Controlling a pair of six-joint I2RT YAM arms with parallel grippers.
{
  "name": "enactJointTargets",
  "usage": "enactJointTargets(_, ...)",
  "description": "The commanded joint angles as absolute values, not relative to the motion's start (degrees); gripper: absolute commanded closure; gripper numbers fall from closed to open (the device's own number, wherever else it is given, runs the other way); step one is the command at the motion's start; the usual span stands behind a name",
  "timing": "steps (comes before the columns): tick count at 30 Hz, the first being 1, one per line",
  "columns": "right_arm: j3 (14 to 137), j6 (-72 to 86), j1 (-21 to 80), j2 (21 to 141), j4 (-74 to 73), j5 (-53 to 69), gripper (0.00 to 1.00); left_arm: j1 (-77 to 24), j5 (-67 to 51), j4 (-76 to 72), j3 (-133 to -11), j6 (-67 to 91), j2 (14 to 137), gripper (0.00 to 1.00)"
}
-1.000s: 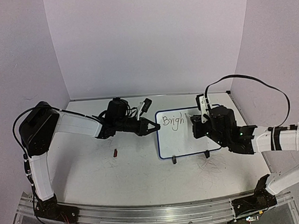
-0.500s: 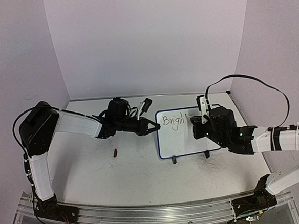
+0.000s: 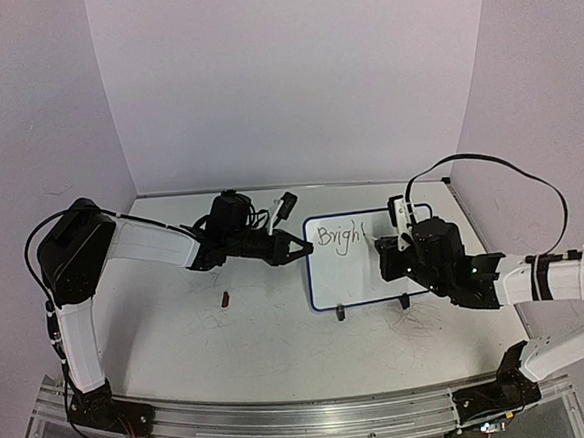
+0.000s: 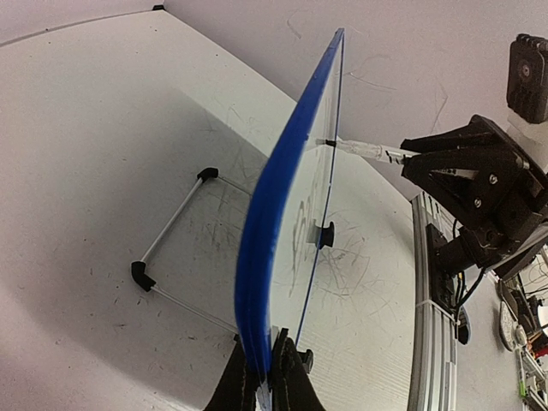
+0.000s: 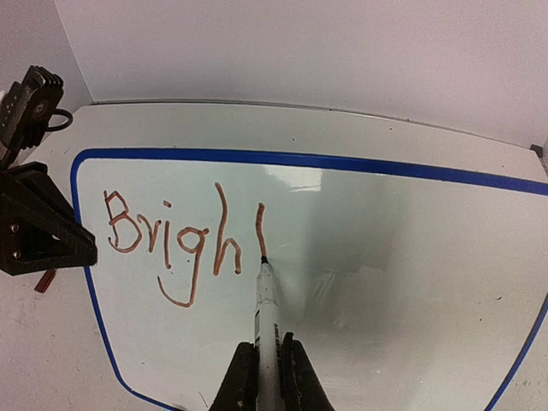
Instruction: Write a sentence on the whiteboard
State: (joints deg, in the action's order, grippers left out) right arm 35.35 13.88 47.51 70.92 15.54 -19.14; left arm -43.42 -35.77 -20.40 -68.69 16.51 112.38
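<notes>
The right claw (image 5: 267, 364) is clamped tight on a marker (image 5: 265, 300), whose tip rests on the whiteboard (image 5: 394, 282) at the foot of a short stroke just after the letters "Brigh", all there is of the sentence (image 5: 175, 244). The left claw (image 4: 267, 377) is pinched shut on the board's blue left edge. The board stands on its little black feet (image 3: 341, 314) right of middle on the scribbled worktop (image 3: 231, 354), with a small red piece (image 3: 225, 300) lying well off to its left
</notes>
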Motion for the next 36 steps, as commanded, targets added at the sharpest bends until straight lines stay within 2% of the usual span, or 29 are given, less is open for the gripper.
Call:
enactJointTargets(1, 34.4, 15.2, 47.2, 70.1, 14.7, -19.2, 1.00, -44.4, -29.4, -13.6, -69.6, 14.2, 114.0, 1.00)
enactJointTargets(12, 34.9, 14.7, 47.2, 67.3, 14.0, -21.8, 1.00, -44.5, -29.0, -13.2, -69.1, 13.9, 113.6, 1.00)
enactJointTargets(21, 36.0, 12.0, 47.2, 68.3, 18.8, -15.1, 1.00, -44.5, -28.9, -12.9, -69.3, 13.7, 113.7, 1.00)
enactJointTargets(36, 37.9, 12.9, 47.2, 72.4, 19.4, -20.2, 1.00, -44.5, -28.7, -12.0, -69.8, 13.2, 113.7, 1.00)
